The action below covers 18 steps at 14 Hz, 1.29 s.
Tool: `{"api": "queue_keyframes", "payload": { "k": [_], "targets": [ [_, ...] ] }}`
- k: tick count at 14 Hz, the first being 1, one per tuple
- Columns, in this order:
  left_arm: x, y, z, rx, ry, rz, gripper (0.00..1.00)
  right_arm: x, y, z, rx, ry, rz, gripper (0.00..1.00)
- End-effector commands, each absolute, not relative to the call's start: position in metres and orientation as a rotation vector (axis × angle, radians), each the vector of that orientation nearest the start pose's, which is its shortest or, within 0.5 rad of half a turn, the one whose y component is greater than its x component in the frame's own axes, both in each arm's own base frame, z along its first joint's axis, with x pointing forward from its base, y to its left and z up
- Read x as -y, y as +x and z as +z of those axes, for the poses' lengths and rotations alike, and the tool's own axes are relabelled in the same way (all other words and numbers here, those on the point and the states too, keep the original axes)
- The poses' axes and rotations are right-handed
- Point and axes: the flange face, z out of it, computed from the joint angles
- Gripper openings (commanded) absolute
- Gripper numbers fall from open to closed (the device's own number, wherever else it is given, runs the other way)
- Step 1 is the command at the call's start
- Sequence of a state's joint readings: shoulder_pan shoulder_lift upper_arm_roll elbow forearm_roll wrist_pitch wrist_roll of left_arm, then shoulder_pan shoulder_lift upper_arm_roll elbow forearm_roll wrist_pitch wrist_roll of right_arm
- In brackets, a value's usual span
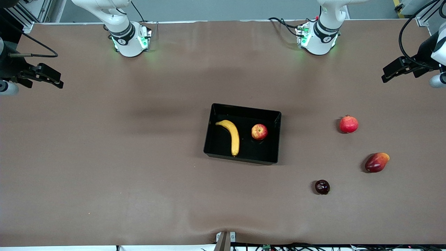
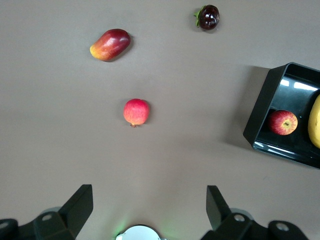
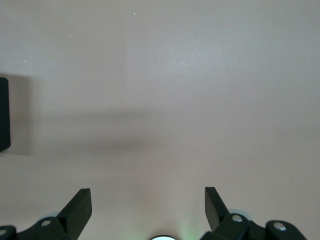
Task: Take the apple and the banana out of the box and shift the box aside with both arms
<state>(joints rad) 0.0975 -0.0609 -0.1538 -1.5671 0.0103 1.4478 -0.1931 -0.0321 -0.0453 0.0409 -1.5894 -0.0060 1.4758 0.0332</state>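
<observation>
From the front camera, the black box (image 1: 271, 139) sits near the middle of the brown table (image 1: 104, 157). Inside it lie the banana (image 1: 232, 136), toward the right arm's end, and the apple (image 1: 259, 132) beside it, the two apart from each other. Outside the box, toward the left arm's end of the table, lie three more fruits — a pomegranate (image 1: 348, 124), a red-and-yellow mango (image 1: 377, 162) nearer the camera, and a dark mangosteen (image 1: 322, 187) nearer still. The right gripper (image 1: 52, 78) hangs in the air over the table's edge at its own end; the left gripper (image 1: 392, 71) does the same at the other end. Both arms wait.

In the left wrist view, the left gripper (image 2: 149, 212) has its fingers (image 2: 77, 205) spread wide with nothing between them. Below it lie the pomegranate (image 2: 136, 111), the mango (image 2: 110, 44) and the mangosteen (image 2: 208, 17), all well apart, and a corner of the box (image 2: 260, 107) holds the apple (image 2: 283, 122) and a bit of the banana (image 2: 315, 122).

In the right wrist view, the right gripper (image 3: 148, 212) also has its fingers (image 3: 76, 206) spread and empty — bare table (image 3: 175, 90) under it, with an edge of the box (image 3: 4, 114) showing
</observation>
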Motion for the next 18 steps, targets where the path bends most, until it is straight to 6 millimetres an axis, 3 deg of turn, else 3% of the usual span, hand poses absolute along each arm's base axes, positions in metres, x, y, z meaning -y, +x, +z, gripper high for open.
{"api": "queue_keyframes", "payload": {
  "k": [1,18],
  "targets": [
    [0.0292,0.5218,0.6545,0.186,-3.114,0.084,1.0,-0.0038,0.532,0.6361,-0.039,-3.164,0.101,1.0],
    [0.0288,0.5246,0.6508,0.189,-3.127,0.094,1.0,-0.0029,0.5318,0.6352,-0.041,-3.164,0.106,1.0]
  ]
}}
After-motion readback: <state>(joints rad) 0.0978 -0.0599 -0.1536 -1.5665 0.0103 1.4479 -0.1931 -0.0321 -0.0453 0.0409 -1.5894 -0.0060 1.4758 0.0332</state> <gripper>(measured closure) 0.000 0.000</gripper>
